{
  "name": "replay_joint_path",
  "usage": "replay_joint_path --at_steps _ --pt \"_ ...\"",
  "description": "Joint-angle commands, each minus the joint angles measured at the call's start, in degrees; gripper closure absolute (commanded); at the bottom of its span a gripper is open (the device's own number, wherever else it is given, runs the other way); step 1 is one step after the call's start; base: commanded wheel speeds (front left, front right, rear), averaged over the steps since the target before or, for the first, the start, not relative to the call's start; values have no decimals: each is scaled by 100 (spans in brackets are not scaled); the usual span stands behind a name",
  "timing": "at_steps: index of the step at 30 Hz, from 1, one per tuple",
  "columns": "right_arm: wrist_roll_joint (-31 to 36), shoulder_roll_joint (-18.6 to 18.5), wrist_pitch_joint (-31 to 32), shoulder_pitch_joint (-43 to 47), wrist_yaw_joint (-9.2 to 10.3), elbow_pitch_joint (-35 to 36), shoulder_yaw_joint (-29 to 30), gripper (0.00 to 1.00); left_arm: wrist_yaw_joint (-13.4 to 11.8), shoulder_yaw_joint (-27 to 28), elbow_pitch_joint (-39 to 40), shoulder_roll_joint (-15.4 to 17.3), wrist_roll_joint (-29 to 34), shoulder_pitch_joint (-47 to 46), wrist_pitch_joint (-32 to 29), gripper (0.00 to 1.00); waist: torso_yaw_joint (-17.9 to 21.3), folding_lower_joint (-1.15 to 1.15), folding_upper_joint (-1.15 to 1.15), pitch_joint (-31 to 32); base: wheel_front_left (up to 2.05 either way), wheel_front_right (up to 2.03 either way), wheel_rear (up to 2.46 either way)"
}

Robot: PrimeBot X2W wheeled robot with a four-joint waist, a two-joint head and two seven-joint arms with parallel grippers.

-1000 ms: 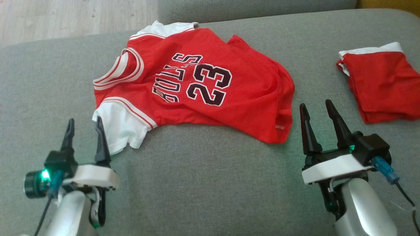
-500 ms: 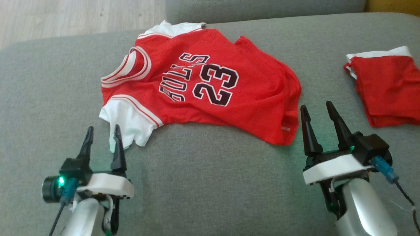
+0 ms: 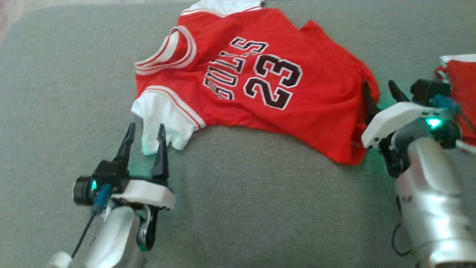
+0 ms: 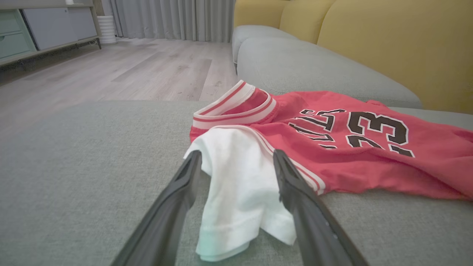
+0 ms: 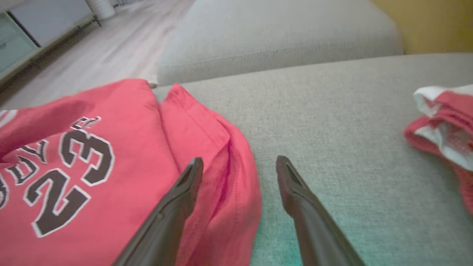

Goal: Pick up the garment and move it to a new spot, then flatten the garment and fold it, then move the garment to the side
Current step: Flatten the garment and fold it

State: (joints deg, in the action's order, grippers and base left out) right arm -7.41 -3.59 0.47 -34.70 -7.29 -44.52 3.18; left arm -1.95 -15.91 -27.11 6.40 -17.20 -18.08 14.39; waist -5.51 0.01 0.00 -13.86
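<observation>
1. Head view: the garment (image 3: 253, 85), a red jersey, lies rumpled but mostly spread on the grey sofa cushion (image 3: 241, 208). Your left gripper (image 3: 146, 128) is at its white sleeve (image 3: 163, 119). Your right gripper (image 3: 377, 85) is at the opposite, hem end. Both stand wide apart with nothing in them. A second red piece (image 3: 461, 78) lies just beyond the right gripper, so keep clear of it.
2. Left wrist view: the sleeve lies between the spread fingers (image 4: 173, 207), with its cuff doubled under. Expect thin, limp, light cloth that sags and slips. Take it where the sleeve meets the striped seam, not at the loose cuff tip.
3. Right wrist view: one finger is over the folded hem (image 5: 229, 177) and the other is over bare cushion. Layers are stacked here, so pinch deep enough to catch them all. Otherwise the jersey will probably come up lopsided.
</observation>
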Motion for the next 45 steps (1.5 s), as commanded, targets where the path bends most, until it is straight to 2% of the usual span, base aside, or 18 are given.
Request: replay_joint_path --at_steps 1,4,8,9,13,14,18,23,27,28,29,33,38,41,45 --pt "63 -40 109 -348 -20 -145 14 0 17 116 101 38 42 -230 61 0 -174 -1 0 -143 0 0 0" --pt "182 -127 332 -713 -20 -708 110 0 51 85 53 -17 59 -316 61 0 -290 -1 0 -235 0 0 0" --pt "134 -215 600 -1091 -20 -1248 -157 0 94 68 6 -85 72 -419 61 0 -413 -1 0 -347 0 0 0" --pt "122 -287 615 -1169 -20 -1329 -273 100 104 66 -4 -100 77 -437 61 0 -436 -1 0 -370 0 0 0" --pt "-2 -684 471 -1531 -20 -1490 -574 100 134 67 1 -170 88 -514 61 0 -538 -1 0 -472 0 0 0" --pt "-2 -684 471 -1531 -20 -1490 -574 100 134 67 1 -170 88 -514 61 0 -538 -1 0 -472 0 0 0" --pt "-172 -1157 270 -2002 -20 -1502 -741 100 182 58 44 -228 111 -615 61 0 -660 -1 0 -598 0 0 0" --pt "-315 -1708 24 -2592 -20 -1558 -784 100 232 39 125 -292 121 -682 61 0 -818 -1 0 -726 0 0 0" --pt "-308 -1965 -100 -2972 -20 -1729 -806 100 271 26 164 -323 107 -709 61 0 -919 -1 0 -803 0 0 0" --pt "-271 -2014 -167 -3050 -20 -1775 -803 55 276 32 171 -328 103 -714 61 0 -932 -1 0 -815 0 0 0" --pt "-235 -2042 -210 -3114 -20 -1849 -786 0 279 36 176 -332 102 -717 61 0 -942 -1 0 -822 0 0 0" --pt "-134 -1978 -479 -3242 -20 -2062 -799 0 280 84 211 -342 102 -710 61 0 -928 -1 0 -769 0 0 0" --pt "-78 -1768 -1088 -3069 -20 -2206 -972 0 288 243 228 -346 152 -632 61 0 -701 -1 0 -502 0 0 0" --pt "-73 -1610 -1383 -2871 -20 -2080 -1103 0 289 345 200 -344 190 -550 61 0 -532 -1 0 -320 0 0 0" --pt "-263 -1284 -1531 -2382 -20 -1557 -1189 0 312 480 120 -322 215 -408 61 0 -282 -1 0 -55 0 0 0"
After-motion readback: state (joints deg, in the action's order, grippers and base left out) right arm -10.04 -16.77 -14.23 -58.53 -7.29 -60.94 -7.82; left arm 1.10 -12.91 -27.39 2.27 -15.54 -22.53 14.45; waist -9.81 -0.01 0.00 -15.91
